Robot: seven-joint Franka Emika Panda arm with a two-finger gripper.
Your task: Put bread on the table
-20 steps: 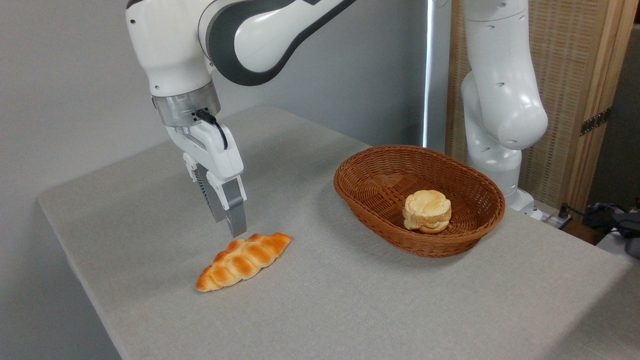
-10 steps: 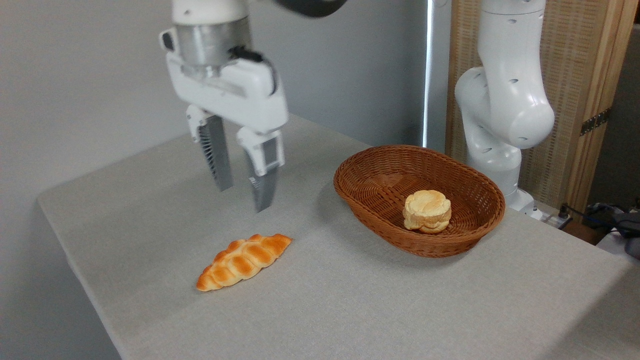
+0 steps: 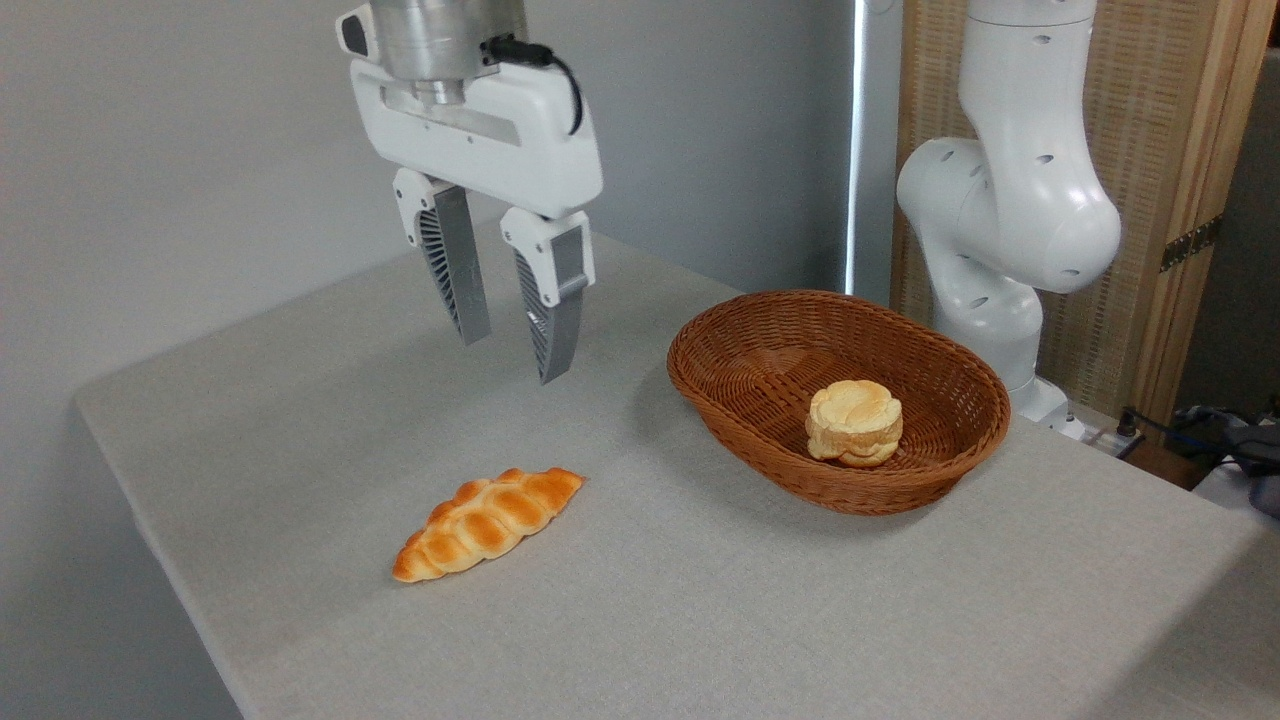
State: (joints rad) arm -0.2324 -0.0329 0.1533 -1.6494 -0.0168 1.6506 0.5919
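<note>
bread (image 3: 487, 523) lies flat on the table (image 3: 700, 620), toward the front left, long axis running from lower left to upper right. braided, glossy orange-gold, paler seams, both ends pointed. nothing touching it.

gripper (image 3: 512, 358) hangs in the air above the table, behind and a little right of the bread, well clear of it. fingers (image 3: 455, 265) point down, spread apart with an open gap between them, nothing held. ribbed grey pads face inward. black cable runs from the metal wrist across the white gripper body.

basket (image 3: 940, 470), brown wicker, oval, sits on the table to the right of the bread, apart from it. a pale round bun (image 3: 853, 422) rests inside, toward the right half of the basket floor.

arm base (image 3: 1010, 210) stands behind the basket, at the table's far right edge.
</note>
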